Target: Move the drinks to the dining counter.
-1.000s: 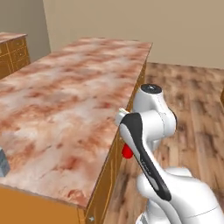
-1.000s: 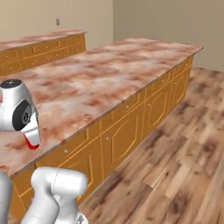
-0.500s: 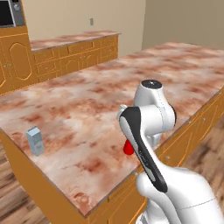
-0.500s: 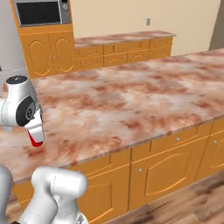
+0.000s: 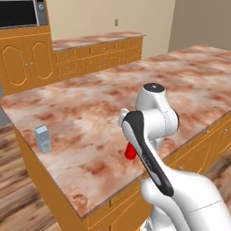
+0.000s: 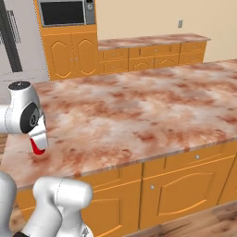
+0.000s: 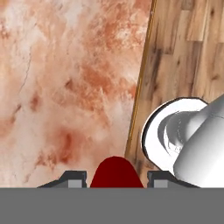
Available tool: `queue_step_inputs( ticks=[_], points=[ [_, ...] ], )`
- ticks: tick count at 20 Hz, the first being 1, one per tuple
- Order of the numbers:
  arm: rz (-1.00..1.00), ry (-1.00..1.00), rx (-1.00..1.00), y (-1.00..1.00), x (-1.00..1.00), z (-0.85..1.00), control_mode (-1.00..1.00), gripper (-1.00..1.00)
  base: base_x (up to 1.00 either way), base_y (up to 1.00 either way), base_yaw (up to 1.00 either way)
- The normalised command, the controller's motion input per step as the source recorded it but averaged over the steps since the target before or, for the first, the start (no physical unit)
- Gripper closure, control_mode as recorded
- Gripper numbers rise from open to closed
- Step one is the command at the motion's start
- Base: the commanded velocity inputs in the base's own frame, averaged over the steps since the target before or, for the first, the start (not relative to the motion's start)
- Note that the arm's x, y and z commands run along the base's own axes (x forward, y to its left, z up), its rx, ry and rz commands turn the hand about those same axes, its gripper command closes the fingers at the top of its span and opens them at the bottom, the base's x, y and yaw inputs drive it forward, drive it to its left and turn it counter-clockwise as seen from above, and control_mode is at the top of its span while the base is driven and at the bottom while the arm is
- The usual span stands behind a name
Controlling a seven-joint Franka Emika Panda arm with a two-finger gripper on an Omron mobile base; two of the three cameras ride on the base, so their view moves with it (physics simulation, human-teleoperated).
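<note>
The short red can [image 7: 116, 172] sits between my two dark fingertips, and my gripper [image 7: 116, 178] is shut on it. From the base, the red can [image 5: 130, 151] peeks out below the arm's wrist, hanging just above the near edge of the dining counter [image 5: 90, 113]. In the right base view the gripper [image 6: 38, 142] holds the can [image 6: 37, 148] over the left end of the dining counter [image 6: 148, 106]. A grey-blue carton [image 5: 43, 138] stands upright on the slab, to the left of the can. Below the hand lies the marble dining counter [image 7: 61, 87].
Orange cabinets with a second marble counter [image 5: 97, 40] run along the back wall, with a microwave [image 6: 65, 13] built in above. A grey fridge [image 6: 18, 37] stands at the far left. Wooden floor [image 7: 188, 52] lies beyond the slab's edge.
Both base views have swung round with the base, bringing the microwave into view, and the carton fully into the left view. The can has stayed in the shut gripper.
</note>
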Motion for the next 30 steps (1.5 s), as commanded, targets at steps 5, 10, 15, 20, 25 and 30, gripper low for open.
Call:
queue_step_inputs(
  ticks=[5,10,15,20,25,30],
  points=[
    [0.3,0.03,0.0,0.0,0.46,-0.02,-1.0,1.0,0.0,0.0,0.0],
    [0.39,0.03,-0.01,0.0,0.59,-0.04,-1.0,1.0,0.0,0.0,0.0],
    [0.14,-0.05,-0.19,0.37,0.42,-0.21,-1.0,1.0,0.0,0.0,0.0],
    [0.08,-0.01,-0.21,0.55,0.54,-0.36,-1.0,1.0,0.0,0.0,0.0],
    [0.1,0.0,-0.04,0.11,0.55,-0.49,-1.0,1.0,0.0,0.0,0.0],
    [0.1,0.0,0.0,0.04,0.35,-0.55,-1.0,1.0,0.0,0.0,0.0]
  ],
)
